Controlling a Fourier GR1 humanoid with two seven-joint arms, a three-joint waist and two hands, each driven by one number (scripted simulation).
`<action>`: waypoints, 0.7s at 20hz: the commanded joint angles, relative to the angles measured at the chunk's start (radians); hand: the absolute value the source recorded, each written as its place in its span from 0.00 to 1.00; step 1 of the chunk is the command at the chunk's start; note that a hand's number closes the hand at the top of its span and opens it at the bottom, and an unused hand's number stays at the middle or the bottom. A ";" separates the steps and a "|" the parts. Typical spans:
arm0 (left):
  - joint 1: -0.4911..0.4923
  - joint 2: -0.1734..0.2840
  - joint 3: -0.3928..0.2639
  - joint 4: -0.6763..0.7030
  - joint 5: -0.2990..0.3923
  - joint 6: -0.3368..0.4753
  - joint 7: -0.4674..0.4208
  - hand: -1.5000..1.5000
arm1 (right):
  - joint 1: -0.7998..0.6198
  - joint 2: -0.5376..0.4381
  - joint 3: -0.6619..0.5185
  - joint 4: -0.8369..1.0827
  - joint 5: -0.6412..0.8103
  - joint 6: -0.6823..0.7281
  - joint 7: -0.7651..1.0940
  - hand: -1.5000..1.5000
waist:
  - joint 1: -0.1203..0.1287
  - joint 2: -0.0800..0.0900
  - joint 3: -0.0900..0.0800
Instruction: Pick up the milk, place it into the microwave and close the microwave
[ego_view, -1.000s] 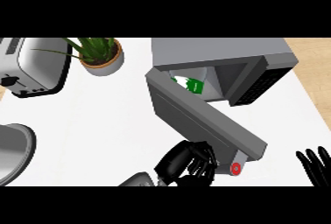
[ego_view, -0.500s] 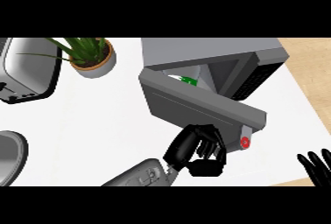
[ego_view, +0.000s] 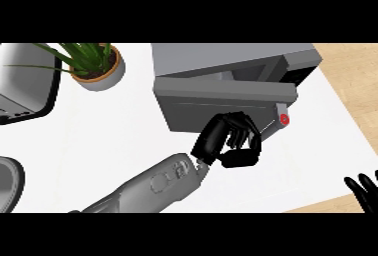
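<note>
Two hands show on my head view. Left hand (ego_view: 230, 140) sits against the front face of the microwave door (ego_view: 221, 107), fingers bent partway and bunched together, holding nothing that I can see; the fingertips touch the door's lower part, near the red button (ego_view: 284, 119) at the door's right end. Grey left forearm (ego_view: 159, 185) runs up from the lower left. Door stands nearly shut across the microwave (ego_view: 236, 62); only a narrow dark gap shows above it on the right. Milk: I cannot see it from here, the door covers the opening. Right hand (ego_view: 364, 189) rests at the lower right corner, fingers up and spread, well apart from the microwave. Potted plant (ego_view: 94, 67) stands left of the microwave; toaster (ego_view: 26, 82) at the left edge.
</note>
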 joint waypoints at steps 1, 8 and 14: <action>-0.092 0.000 0.043 0.071 0.073 0.006 -0.024 1.00 | -0.009 -0.010 -0.010 -0.038 -0.031 -0.021 0.031 0.00 | -0.011 0.006 0.001; -0.148 0.000 0.077 0.146 0.189 0.002 -0.082 1.00 | -0.033 -0.022 -0.009 -0.052 -0.062 -0.041 0.070 0.00 | -0.027 0.019 0.002; -0.185 0.000 0.124 0.197 0.277 -0.036 -0.111 1.00 | -0.042 -0.055 -0.048 -0.073 -0.109 -0.045 0.095 0.00 | -0.047 0.026 0.001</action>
